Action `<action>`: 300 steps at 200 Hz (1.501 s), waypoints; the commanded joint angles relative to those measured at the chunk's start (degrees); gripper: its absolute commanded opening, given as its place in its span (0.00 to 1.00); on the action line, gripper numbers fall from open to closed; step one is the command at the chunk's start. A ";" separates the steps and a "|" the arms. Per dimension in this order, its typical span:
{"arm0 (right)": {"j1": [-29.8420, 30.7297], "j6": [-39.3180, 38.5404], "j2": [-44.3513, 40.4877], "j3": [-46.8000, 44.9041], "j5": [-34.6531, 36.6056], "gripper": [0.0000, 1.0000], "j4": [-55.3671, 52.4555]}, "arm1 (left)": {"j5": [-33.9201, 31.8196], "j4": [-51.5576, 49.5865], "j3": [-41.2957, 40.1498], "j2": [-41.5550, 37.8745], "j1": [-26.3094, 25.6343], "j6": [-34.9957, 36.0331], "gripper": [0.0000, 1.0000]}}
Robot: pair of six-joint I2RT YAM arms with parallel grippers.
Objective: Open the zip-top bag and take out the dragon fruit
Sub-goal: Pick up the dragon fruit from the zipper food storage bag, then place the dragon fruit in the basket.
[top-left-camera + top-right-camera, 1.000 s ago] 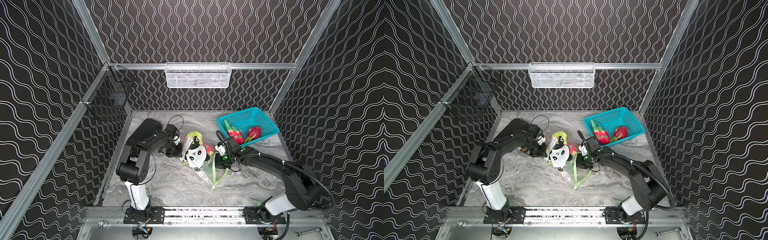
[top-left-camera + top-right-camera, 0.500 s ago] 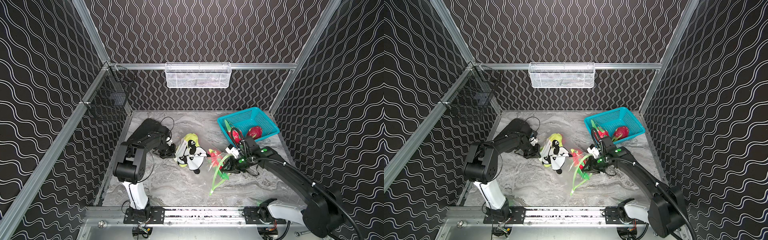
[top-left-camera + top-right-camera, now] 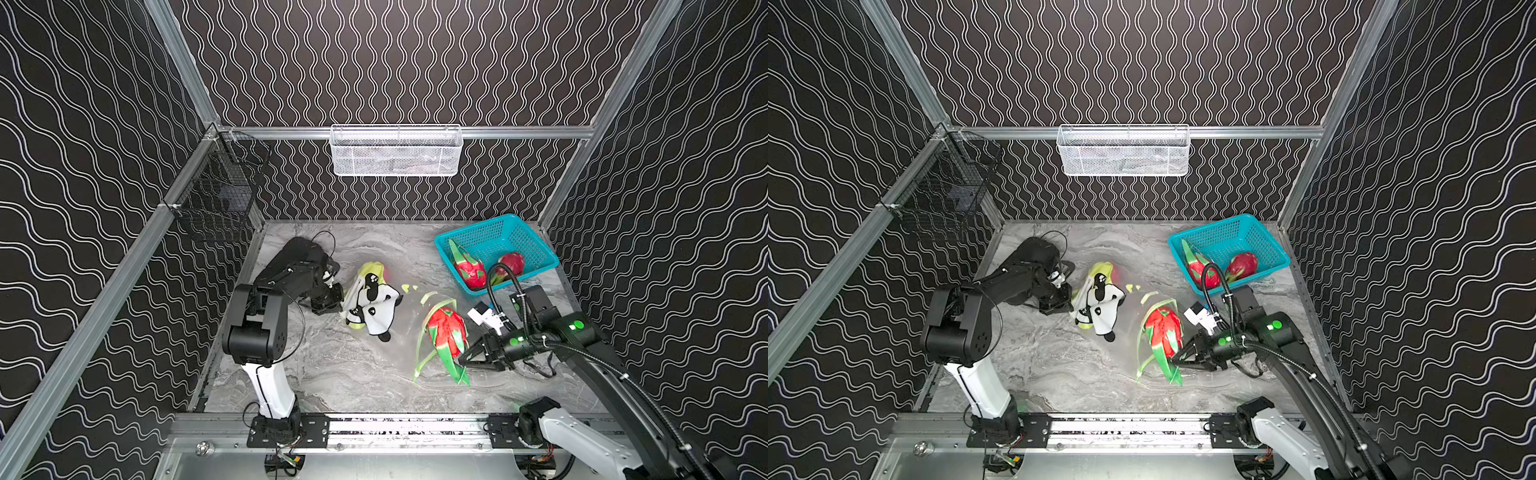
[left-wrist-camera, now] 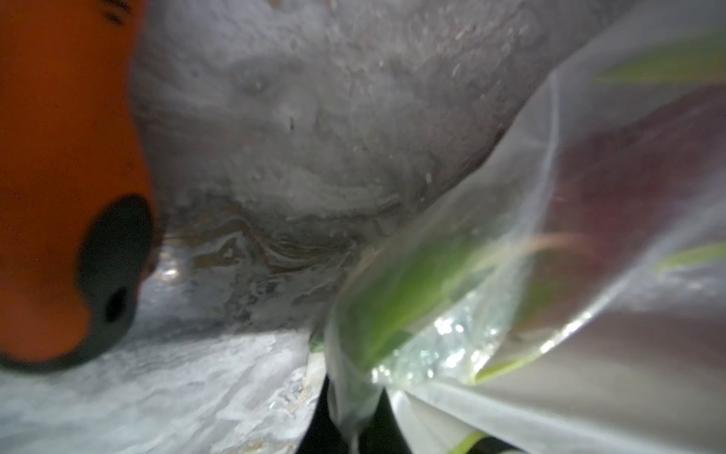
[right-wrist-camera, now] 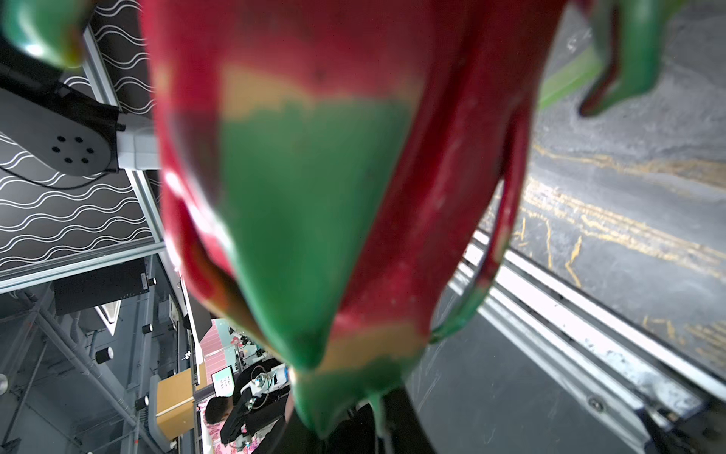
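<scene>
The only marking we can make out is the black-and-white panda print [image 3: 372, 301] on the zip-top bag [image 3: 404, 309]; any lettering on it is too small for us to read. The bag lies stretched across the middle of the grey marbled counter [image 3: 332, 374]. The left gripper [image 3: 340, 301] is closed tight on the bag's edge beside the panda. In the left wrist view the plastic runs down between the fingers, an orange object at the left is a blur, and a dark red shape [image 4: 613, 177] behind the film is too smeared to name. The right gripper [image 3: 460, 362] is nearly closed, pinching a green leaf of the dragon fruit [image 3: 445, 330]. That fruit sits at the bag's mouth with the lime-green zip strip [image 3: 420, 357] curving round it; we cannot tell whether it is fully clear of the plastic. In the right wrist view the dragon fruit [image 5: 314, 177] fills the frame and hides the fingertips. A second dragon fruit [image 3: 469, 270] and a third dragon fruit [image 3: 512, 262] lie in the teal mesh basket [image 3: 498, 239] at the far right. A second ago bag and fruit were bunched together between the two grippers. Since then the right gripper has drawn the fruit toward the near right, and the bag has been pulled out long.
</scene>
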 commanded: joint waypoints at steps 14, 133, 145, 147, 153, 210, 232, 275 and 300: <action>-0.97 4.36 -3.12 4.16 0.36 0.00 -0.93 | -2.27 -1.31 0.11 -1.35 1.55 -0.59 0.00; -23.09 7.25 35.43 30.21 12.77 0.00 26.93 | 5.62 4.26 -6.16 -7.37 1.59 -1.84 0.00; -25.91 5.90 42.10 33.35 14.44 0.00 28.36 | 7.09 4.45 -6.73 -8.07 1.63 -0.94 0.00; -26.30 5.59 43.15 34.12 14.70 0.00 28.36 | 7.22 4.44 -6.79 -8.07 1.66 -0.82 0.00; -27.32 5.06 45.97 36.16 15.34 0.00 28.40 | 8.39 4.59 -6.98 -8.45 1.67 -0.19 0.00; -31.15 2.27 65.36 54.44 18.69 0.31 23.39 | 11.99 2.26 -8.27 -10.67 1.67 4.60 0.00; -32.73 3.01 65.16 52.41 18.42 0.39 24.93 | 12.10 1.21 -7.41 -10.38 1.62 5.39 0.00; -34.09 2.45 56.35 45.82 16.39 0.44 24.21 | 12.76 1.00 -6.05 -9.23 1.64 4.74 0.00; -32.76 2.13 39.90 27.62 14.66 0.44 27.10 | 12.72 1.40 -6.22 -8.75 1.65 4.40 0.00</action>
